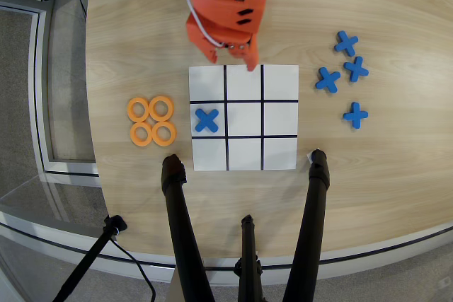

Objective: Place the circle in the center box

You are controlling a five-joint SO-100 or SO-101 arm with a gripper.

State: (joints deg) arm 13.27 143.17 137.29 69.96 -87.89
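Note:
Four orange circles lie in a two-by-two cluster on the wooden table left of the grid: [138, 109], [161, 108], [141, 134], [163, 133]. The white 3x3 grid sheet [280, 83] lies mid-table. Its center box [244, 119] is bare. My orange gripper [233, 60] hangs over the sheet's top edge, above the top middle cell and far from the circles. It holds nothing that I can see. Its jaws stand part open.
A blue X [206, 120] lies in the middle-left cell. Several more blue X pieces [328, 80] lie on the table right of the sheet. Black tripod legs [178, 217] stand across the table's near edge below the sheet.

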